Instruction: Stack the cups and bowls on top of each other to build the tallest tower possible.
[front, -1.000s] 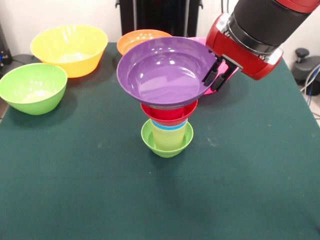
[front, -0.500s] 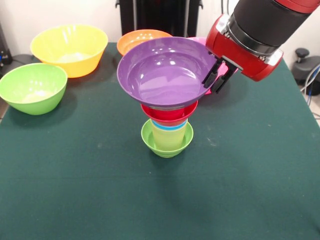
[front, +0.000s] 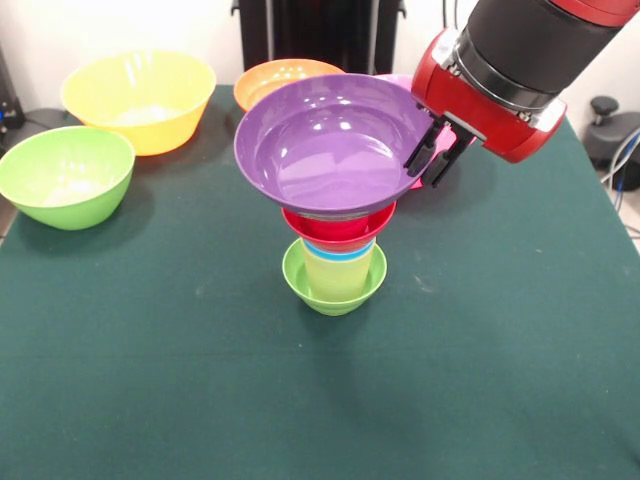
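**Purple bowl perched on top, claw at its rim**

The wide purple bowl (front: 335, 143) sits on the tower (front: 335, 250), and the claw (front: 432, 160) hangs at its right rim, black fingers (front: 420, 152) a small way apart. From here I cannot tell whether they pinch the rim or stand just clear of it. The bowl tilts toward us a little and overhangs everything beneath it, so this looks like the release step, and a delicate one.

To do it well, I judge the claw should let go without dragging the rim sideways, then lift straight up and away. Any nudge at that edge has plenty of leverage on a narrow stack. Check the bowl sits level before fetching another.

Now the count. In the tower, bottom up: one small lime-green bowl (front: 333, 285) as base on the green table (front: 200, 380), one pale yellow cup (front: 338, 275) standing in it, a blue rim (front: 338, 252) of one cup above that, one small red bowl (front: 338, 226), then the purple one. The red cup I cannot make out.

Loose on the table: one large yellow bowl (front: 138, 98), one large green bowl (front: 66, 175), one orange bowl (front: 272, 78) behind, and a sliver of pink bowl (front: 440, 145) behind the claw. That makes seven bowls and two cups showing.
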